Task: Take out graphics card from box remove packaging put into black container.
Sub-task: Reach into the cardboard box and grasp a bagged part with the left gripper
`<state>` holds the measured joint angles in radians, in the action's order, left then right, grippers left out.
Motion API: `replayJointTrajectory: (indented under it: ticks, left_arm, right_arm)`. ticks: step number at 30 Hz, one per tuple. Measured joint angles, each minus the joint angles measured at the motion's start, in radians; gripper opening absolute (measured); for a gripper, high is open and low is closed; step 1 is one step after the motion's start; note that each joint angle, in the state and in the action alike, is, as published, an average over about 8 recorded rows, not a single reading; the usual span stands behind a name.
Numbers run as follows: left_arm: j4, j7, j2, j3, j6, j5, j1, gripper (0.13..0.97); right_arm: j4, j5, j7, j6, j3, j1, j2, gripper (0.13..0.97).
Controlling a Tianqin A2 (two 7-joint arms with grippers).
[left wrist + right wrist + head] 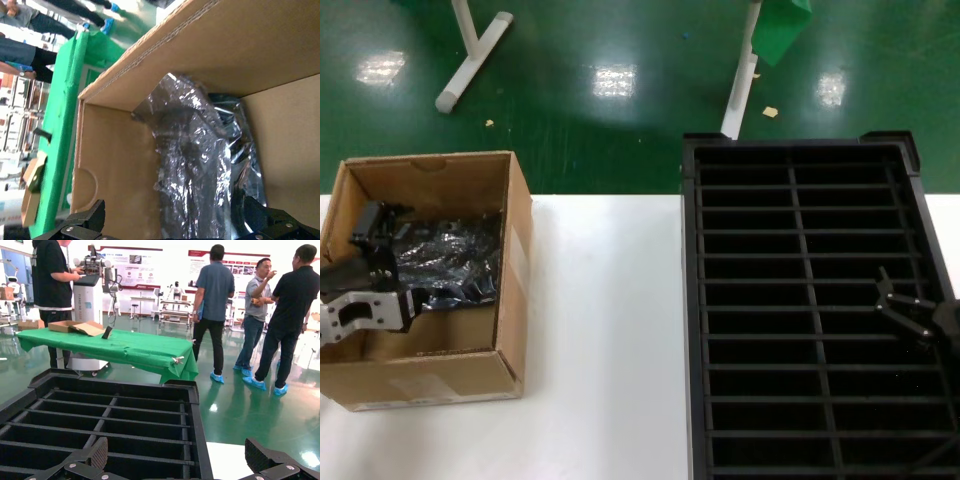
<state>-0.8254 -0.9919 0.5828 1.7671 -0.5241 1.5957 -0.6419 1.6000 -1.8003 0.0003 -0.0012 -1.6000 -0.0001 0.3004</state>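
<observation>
Left pincer [382, 262]: inside the box [515, 250], at its left wall, fingers spread wide to either side of the packaging [450, 262], nothing held.

Packaging: crinkled grey bag, lying across the box floor toward its right wall. Graphics card: presumably inside the bag; I cannot make it out.

Step in hand, as I judge it: reaching for the bagged card. Next move calls for lowering and closing on the bag's near edge, then lifting clear of the flaps.

Black container [692, 300]: well right of the box, slots vacant.

Right pincer [905, 310]: hovering over the container, fingers apart, idle.

Views: my left wrist view alone shows the bag [200, 170] between both fingertips [82, 222]; the head view alone shows box and container together.
</observation>
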Motion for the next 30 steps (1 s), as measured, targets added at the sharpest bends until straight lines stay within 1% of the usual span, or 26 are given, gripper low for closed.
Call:
replayJointTrajectory:
  ticks: [4, 6, 9, 16, 21, 25, 29, 30]
  left_arm:
    - [-0.013, 0.028, -0.009, 0.007, 0.046, -0.016, 0.007, 0.966]
    - [-0.010, 0.025, -0.018, 0.005, 0.059, -0.014, 0.007, 0.966]
    - [0.006, 0.001, -0.035, -0.003, 0.069, -0.001, 0.005, 0.966]
    - [0.080, -0.090, -0.076, -0.032, 0.067, 0.042, -0.011, 0.966]
    - [0.115, -0.142, -0.094, -0.052, 0.063, 0.065, -0.023, 0.958]
    - [0.121, -0.159, -0.102, -0.060, 0.060, 0.075, -0.025, 0.950]
    - [0.119, -0.160, -0.105, -0.060, 0.059, 0.077, -0.024, 0.950]
    - [0.119, -0.160, -0.106, -0.060, 0.059, 0.077, -0.023, 0.939]
  right_arm:
    - [0.000, 0.000, 0.000, 0.000, 0.000, 0.000, 0.000, 0.966]
    - [0.000, 0.000, 0.000, 0.000, 0.000, 0.000, 0.000, 0.966]
    - [0.000, 0.000, 0.000, 0.000, 0.000, 0.000, 0.000, 0.966]
    - [0.000, 0.000, 0.000, 0.000, 0.000, 0.000, 0.000, 0.966]
    - [0.000, 0.000, 0.000, 0.000, 0.000, 0.000, 0.000, 0.966]
    - [0.000, 0.000, 0.000, 0.000, 0.000, 0.000, 0.000, 0.966]
    - [0.000, 0.000, 0.000, 0.000, 0.000, 0.000, 0.000, 0.966]
    - [0.000, 0.000, 0.000, 0.000, 0.000, 0.000, 0.000, 0.966]
